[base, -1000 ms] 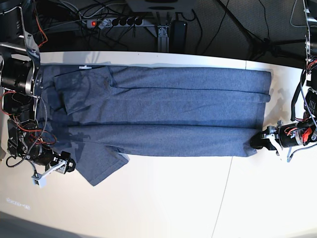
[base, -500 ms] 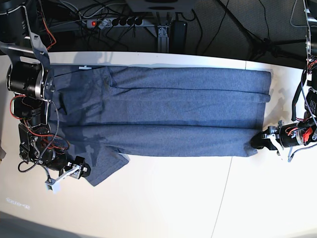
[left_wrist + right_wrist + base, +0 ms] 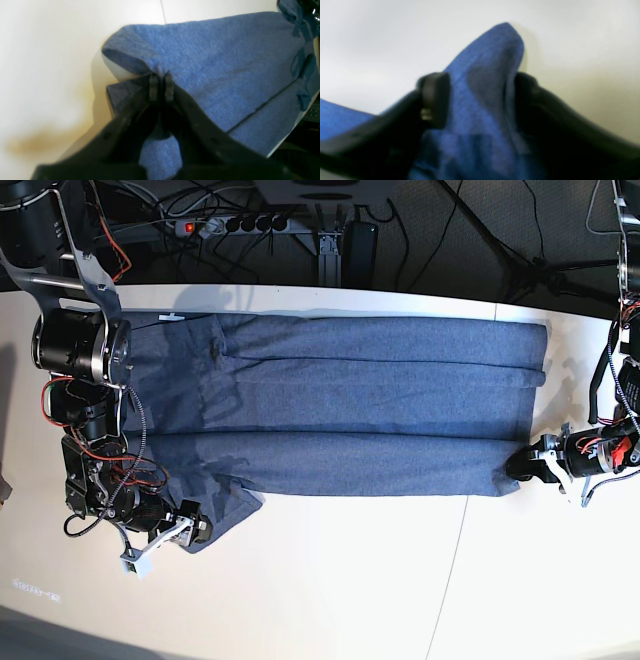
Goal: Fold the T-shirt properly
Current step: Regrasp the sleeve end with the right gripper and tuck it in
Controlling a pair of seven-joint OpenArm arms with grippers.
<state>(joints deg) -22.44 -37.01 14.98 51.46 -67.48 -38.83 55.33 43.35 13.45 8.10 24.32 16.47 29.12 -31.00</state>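
Right gripper (image 3: pixel 480 100) straddles a peak of the heathered blue-grey cotton T-shirt (image 3: pixel 340 415), its two black fingers set either side of a bunched sleeve tip with cloth filling the gap between them; the jaws stand partly spread and I cannot tell whether they are biting yet or only flanking the fabric. In the base view this gripper (image 3: pixel 185 530) sits at the loose sleeve flap that sticks out from the near edge of the shirt, so the garment lies ahead of and away from it, stretching toward the other arm. The shirt's long axis runs from one gripper to the other across the white tabletop (image 3: pixel 350 580), already folded lengthwise into a long band with the plain side up. At the far end the left gripper (image 3: pixel 161 83) is pressed together on the near corner of that band, a small ridge of cloth pinched between its tips, and the same gripper (image 3: pixel 525 465) shows at the hem corner in the base view. The sleeve flap is the only part breaking the band's straight outline, and the right arm is much the nearer to it, so tucking that flap inward over the band looks like its job, while the left holds the hem end steady.
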